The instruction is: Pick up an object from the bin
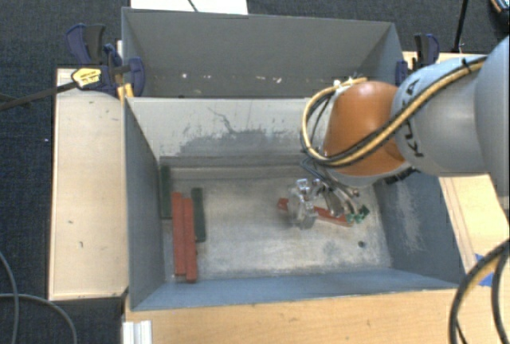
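Observation:
My gripper point(304, 212) reaches down under the orange dome to the right middle of the bin floor. Its metal fingers stand right on a thin red tool point(328, 215) that lies flat there, with a green and dark end point(358, 215) pointing right. I cannot make out whether the fingers are round the red tool or just over it.
Along the left side of the bin floor lies a long red bar point(185, 237) with a dark green bar point(197, 214) beside it. A small dark speck point(361, 244) sits near the right wall. The arm covers the bin's right rear corner.

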Robot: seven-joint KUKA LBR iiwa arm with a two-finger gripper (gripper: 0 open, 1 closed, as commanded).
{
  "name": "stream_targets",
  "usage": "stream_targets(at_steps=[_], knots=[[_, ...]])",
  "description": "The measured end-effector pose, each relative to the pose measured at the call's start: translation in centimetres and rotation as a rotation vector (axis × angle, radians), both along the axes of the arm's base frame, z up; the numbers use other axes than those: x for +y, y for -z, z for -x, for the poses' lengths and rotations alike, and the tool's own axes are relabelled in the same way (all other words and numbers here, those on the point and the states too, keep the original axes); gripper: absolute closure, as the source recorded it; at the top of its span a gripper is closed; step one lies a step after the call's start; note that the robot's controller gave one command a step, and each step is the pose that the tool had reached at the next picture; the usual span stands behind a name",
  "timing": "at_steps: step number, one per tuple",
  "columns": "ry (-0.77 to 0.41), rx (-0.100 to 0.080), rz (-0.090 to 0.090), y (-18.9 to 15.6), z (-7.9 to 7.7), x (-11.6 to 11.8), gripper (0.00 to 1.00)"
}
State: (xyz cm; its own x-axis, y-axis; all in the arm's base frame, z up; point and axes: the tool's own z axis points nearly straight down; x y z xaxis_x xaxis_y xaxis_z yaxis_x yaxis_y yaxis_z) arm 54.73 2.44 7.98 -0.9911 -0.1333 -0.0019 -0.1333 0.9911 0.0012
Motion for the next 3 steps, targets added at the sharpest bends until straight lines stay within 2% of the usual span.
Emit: stream_targets(at_steps=[1,2,3], knots=[[0.001,0.0,0.0,0.0,0.0,0.0,0.0],[-0.167,-0.005,0.001,-2.1,-2.0,1.4,0.0],[-0.167,0.002,0.002,1.1,-2.6,-1.8,0.0]])
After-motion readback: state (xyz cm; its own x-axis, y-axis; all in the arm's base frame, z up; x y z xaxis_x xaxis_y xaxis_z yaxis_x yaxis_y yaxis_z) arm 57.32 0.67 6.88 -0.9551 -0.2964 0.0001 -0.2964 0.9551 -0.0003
